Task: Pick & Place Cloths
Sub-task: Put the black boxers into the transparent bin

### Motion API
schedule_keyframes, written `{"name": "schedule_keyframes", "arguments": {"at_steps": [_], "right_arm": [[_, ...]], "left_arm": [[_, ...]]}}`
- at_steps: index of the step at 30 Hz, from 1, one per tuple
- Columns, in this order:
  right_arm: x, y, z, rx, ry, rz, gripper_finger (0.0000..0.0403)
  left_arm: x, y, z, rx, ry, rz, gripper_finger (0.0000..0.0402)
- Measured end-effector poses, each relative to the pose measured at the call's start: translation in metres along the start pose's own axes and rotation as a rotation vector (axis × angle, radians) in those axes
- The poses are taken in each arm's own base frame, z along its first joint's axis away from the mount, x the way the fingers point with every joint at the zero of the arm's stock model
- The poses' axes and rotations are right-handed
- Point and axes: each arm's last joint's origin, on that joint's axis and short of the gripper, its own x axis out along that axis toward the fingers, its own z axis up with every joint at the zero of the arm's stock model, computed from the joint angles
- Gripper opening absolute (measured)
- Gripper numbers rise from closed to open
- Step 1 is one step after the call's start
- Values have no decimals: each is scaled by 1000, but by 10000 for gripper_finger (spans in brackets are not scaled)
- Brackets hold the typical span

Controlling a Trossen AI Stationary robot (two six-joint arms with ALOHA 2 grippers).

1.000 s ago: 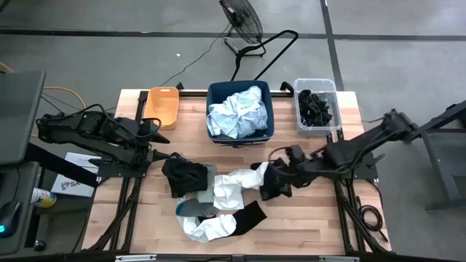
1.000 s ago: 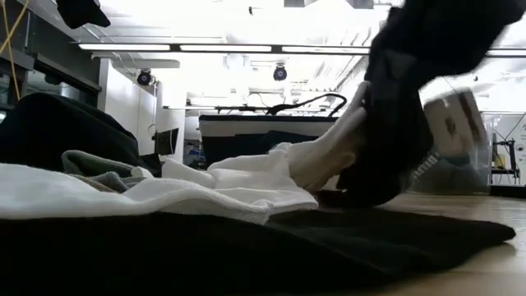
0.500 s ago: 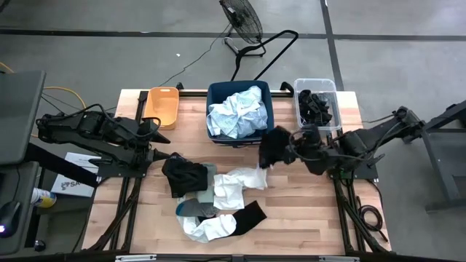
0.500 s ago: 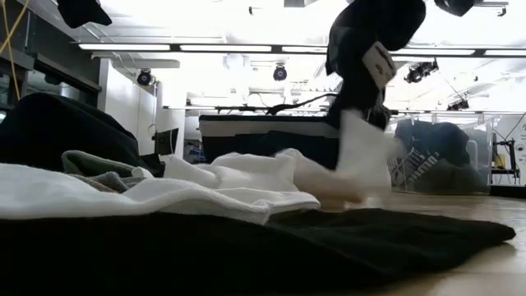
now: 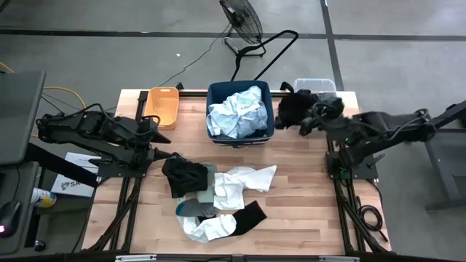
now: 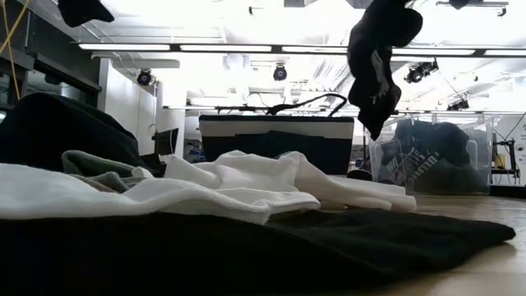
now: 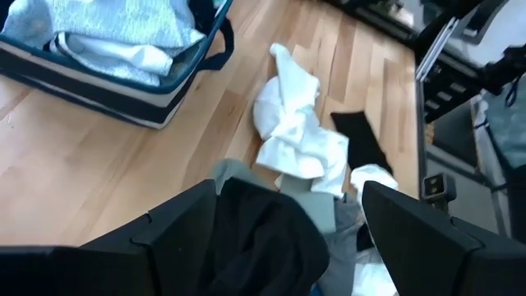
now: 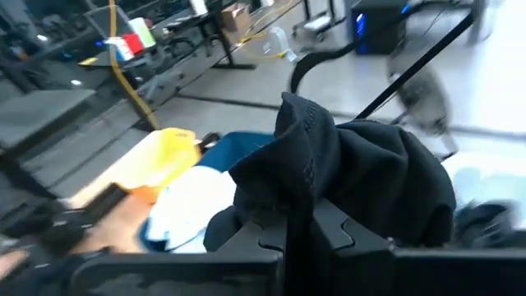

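Observation:
My right gripper (image 5: 303, 118) is shut on a black cloth (image 5: 291, 109) and holds it in the air by the clear bin (image 5: 321, 84), at the table's far right. In the low view that black cloth (image 6: 376, 57) hangs high over the clear bin (image 6: 460, 168), which holds more dark cloths. My left gripper (image 5: 158, 152) is open at the left edge of another black cloth (image 5: 186, 176) on the table. That cloth lies in a pile with a white cloth (image 5: 242, 182), a grey-green cloth (image 5: 208, 191) and a black sock (image 5: 251, 215). My right gripper pinches the black cloth between its two fingers at a bunched fold (image 8: 306, 185); how many layers it has, I cannot tell. The fingers come at it roughly level from the table's right. The cloth is lifted clear and hangs slack below the fingers (image 6: 374, 99).
An orange bin (image 5: 162, 105) stands at the far left. A navy bin (image 5: 266, 110) in the far middle holds pale blue and white cloths. A white cloth (image 5: 207, 229) lies near the front edge. Bare wood shows on the table's right half (image 5: 306, 196).
My right gripper has risen from the table's middle right and swung toward the far right edge, carrying the black cloth up to the clear bin. The white cloth was dragged up by one end with it, then fell back and lies spread on the table.

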Motion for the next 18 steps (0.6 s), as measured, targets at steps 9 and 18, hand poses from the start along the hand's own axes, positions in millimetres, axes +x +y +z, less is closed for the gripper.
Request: {"name": "schedule_keyframes", "arguments": {"at_steps": [9, 18], "right_arm": [[-1, -39, 25, -216, -66, -145, 5], [2, -78, 15, -562, 153, -417, 5]], "left_arm": [[-1, -7, 12, -30, -125, -70, 298], [1, -13, 22, -68, -230, -89, 298]]}}
